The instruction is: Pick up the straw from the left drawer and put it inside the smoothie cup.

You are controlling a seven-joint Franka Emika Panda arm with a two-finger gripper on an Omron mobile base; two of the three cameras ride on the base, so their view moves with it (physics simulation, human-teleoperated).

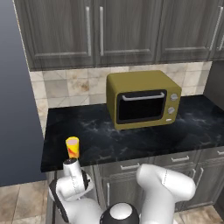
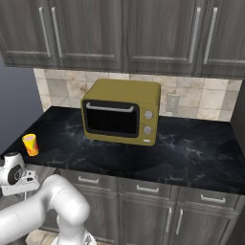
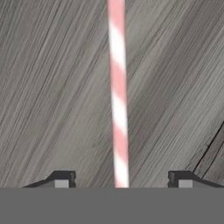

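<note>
In the hand view, the straw (image 3: pixel 118 96) runs as a pink-and-white striped line from the top centre of the frame down to the bottom centre, lying on the grey wood-grain floor of the left drawer (image 3: pixel 52 87). The gripper (image 3: pixel 120 179) has its two dark fingertips (image 3: pixel 62 178) standing apart, one at lower left and one at lower right, with the straw between them and touching neither. In the left base view, the smoothie cup (image 1: pixel 72 147) stands upright near the front left edge of the black counter (image 1: pixel 131 135), at centre left of the frame, well apart from the yellow microwave (image 1: pixel 142 98).

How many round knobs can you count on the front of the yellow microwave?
2: both sit on the microwave right-hand panel, upper knob directly above lower knob, beside the dark door. None appear hidden.
</note>
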